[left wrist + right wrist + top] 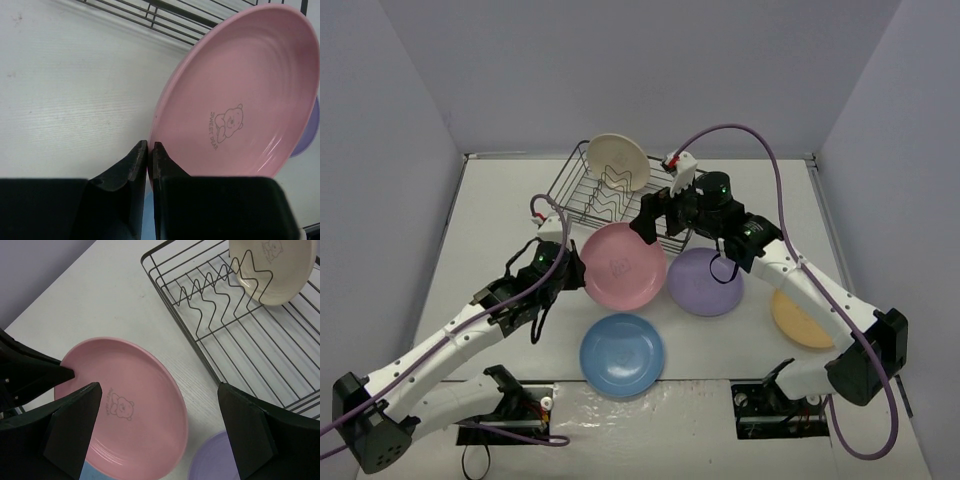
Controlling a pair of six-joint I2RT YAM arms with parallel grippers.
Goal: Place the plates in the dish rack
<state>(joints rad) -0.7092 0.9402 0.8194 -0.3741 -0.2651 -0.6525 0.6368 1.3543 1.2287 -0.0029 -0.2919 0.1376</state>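
Pink plate [240, 100] sits tilted, its rim pinched between the closed fingers of the left claw [149, 146]. Ahead of that claw lies bare table [500, 220], then the dish rack [582, 190] side wire. The right claw [159, 390] hangs spread wide above the plate's far rim, gripping nothing. Beyond it, the cream plate [270, 270] leans in the zigzag dividers, with open slots alongside. Only the overhead view shows the orange-yellow plate [800, 320] under the right arm, the whole lilac plate [705, 282] and the blue plate [622, 354].

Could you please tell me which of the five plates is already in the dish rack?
The cream plate, propped on edge in the dish rack; the other four plates are outside it.
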